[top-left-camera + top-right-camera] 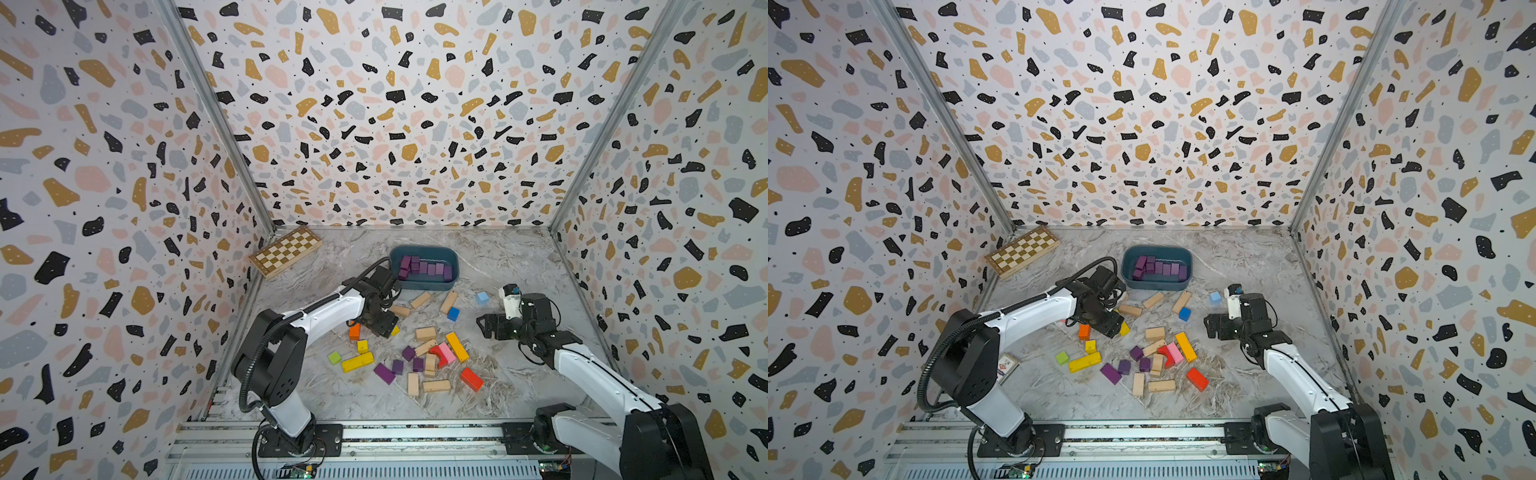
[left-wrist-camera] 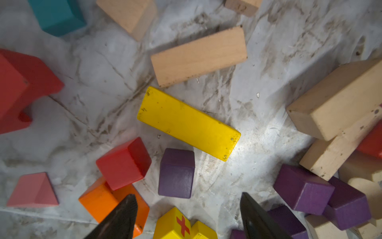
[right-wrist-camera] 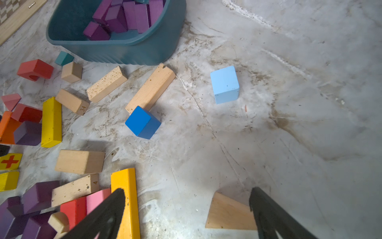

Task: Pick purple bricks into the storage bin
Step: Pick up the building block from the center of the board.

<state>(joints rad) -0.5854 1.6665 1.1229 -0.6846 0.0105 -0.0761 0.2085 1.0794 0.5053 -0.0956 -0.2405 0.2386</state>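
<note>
Storage bin (image 1: 424,286): stands at the far middle of the desk (image 1: 519,266), at 12 o'clock from the block scatter. A row of purple bricks (image 1: 426,267) lies inside it.

Loose purple bricks (image 1: 384,373): four lie on the desk at 6 o'clock from the bin, among plain wooden blocks (image 1: 436,385) and coloured ones.

Left end effector (image 2: 188,196): positioned at 8 o'clock from the bin, pointing down at the desk. Jaws stand apart and hold nothing. In the left wrist view a purple cube (image 2: 176,173) sits on the desk just ahead of the fingertips, in line with the gap and untouched. A yellow bar (image 2: 188,124) lies beyond it and a red cube (image 2: 124,163) just beside it.

Right end effector (image 3: 188,190): at 4 o'clock from the bin, jaws spread wide and empty. A wooden wedge (image 3: 227,213) lies just beside one finger. A light blue cube (image 3: 225,84) sits well ahead on bare desk.
</note>
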